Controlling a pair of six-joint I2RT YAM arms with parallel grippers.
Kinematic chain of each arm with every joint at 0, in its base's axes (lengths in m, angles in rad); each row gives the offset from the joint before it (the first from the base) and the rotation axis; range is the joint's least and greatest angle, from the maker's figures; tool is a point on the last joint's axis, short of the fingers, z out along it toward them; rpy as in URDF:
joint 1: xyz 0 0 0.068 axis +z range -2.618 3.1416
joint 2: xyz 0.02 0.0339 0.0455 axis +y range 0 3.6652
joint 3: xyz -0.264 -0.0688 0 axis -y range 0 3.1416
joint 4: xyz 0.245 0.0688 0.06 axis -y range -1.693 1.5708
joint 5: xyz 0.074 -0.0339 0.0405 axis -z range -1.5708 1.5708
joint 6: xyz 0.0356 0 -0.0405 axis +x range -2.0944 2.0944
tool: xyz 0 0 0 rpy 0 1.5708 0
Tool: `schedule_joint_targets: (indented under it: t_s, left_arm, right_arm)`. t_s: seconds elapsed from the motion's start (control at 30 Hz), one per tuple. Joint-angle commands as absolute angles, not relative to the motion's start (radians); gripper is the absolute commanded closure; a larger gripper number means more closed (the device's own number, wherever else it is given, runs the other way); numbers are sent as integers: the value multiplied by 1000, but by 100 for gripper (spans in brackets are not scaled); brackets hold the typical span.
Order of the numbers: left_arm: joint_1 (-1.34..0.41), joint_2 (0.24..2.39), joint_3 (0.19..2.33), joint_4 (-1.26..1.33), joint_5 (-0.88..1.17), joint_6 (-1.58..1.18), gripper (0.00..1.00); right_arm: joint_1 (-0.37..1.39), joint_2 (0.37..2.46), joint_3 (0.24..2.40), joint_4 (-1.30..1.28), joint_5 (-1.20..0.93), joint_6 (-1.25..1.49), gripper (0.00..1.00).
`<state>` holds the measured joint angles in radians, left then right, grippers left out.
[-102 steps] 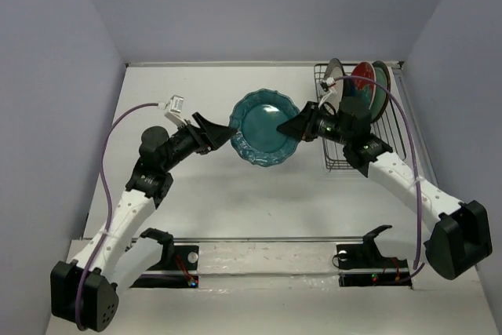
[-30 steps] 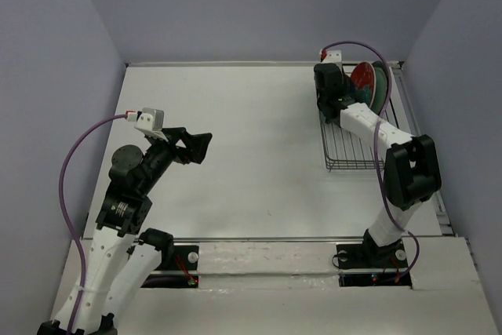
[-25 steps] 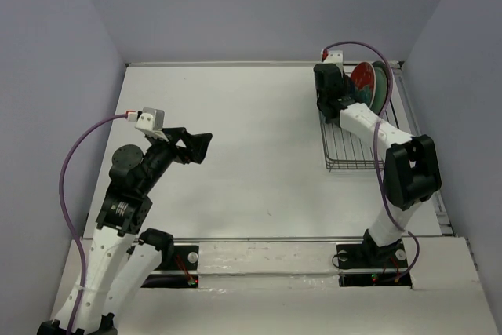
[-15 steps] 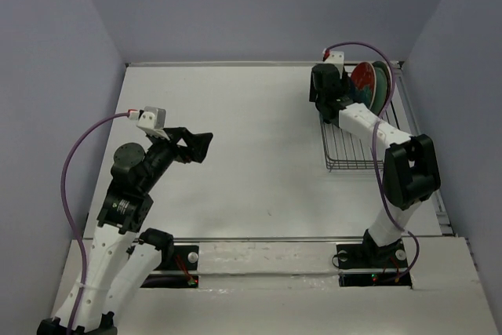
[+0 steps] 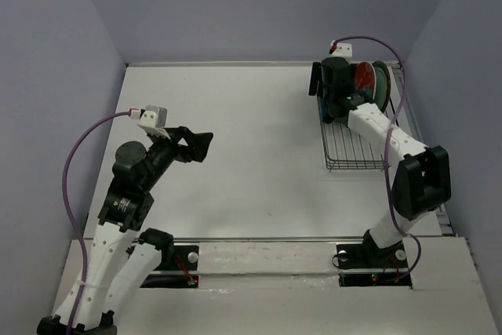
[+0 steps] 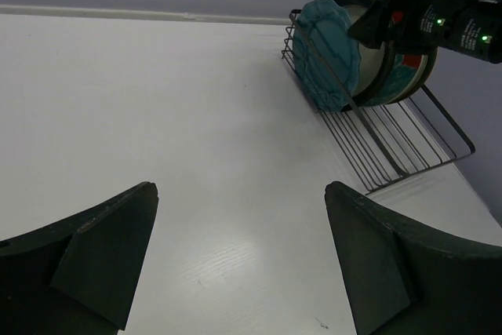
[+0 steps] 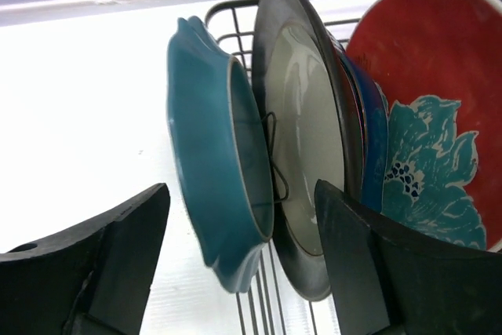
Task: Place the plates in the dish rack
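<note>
Standing on edge in the dish rack (image 6: 396, 154), the scalloped teal plate (image 7: 212, 162) heads a row of plates at the counter's (image 5: 251, 115) far right corner.
Beside it stand the cream plate (image 7: 306, 147), a navy plate (image 7: 375, 139) and the red-and-teal floral plate (image 7: 427, 115). The right claw (image 5: 325, 96) hovers at the teal plate, jaws spread to either side of it. The left claw (image 6: 240, 190), jaws wide apart and empty, hangs over the counter, well apart from the rack.

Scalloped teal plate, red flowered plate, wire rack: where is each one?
scalloped teal plate (image 7: 205, 147), right wrist view, on its outer back side.
red flowered plate (image 7: 420, 60), right wrist view, on the red upper face.
wire rack (image 5: 353, 147), top view, on its bare wire floor.
</note>
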<state>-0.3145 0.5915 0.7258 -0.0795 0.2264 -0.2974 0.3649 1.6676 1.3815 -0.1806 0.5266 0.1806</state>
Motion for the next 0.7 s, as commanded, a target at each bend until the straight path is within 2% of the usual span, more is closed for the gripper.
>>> schedule_joint_targets:
  t_s: [0.0, 0.23, 0.27, 0.47, 0.6, 0.67]
  left_arm:
    - [-319, 604, 716, -55, 215, -291, 1]
    - [-319, 600, 716, -58, 190, -291, 1]
    - [-319, 600, 718, -58, 189, -291, 1]
    - [-319, 569, 716, -32, 186, -296, 1]
    - [-319, 535, 712, -12, 173, -313, 1]
    - [-319, 511, 710, -8, 164, -330, 1]
  right_arm:
    - [351, 1547, 1446, -184, 372, 228, 16]
    - [351, 1356, 1408, -196, 184, 302, 5]
    - [351, 1329, 1378, -195, 173, 305, 0]
    - [351, 1073, 1226, -196, -32, 316, 0]
    - [351, 915, 1076, -196, -89, 365, 0]
    - [351, 789, 974, -180, -191, 368, 0]
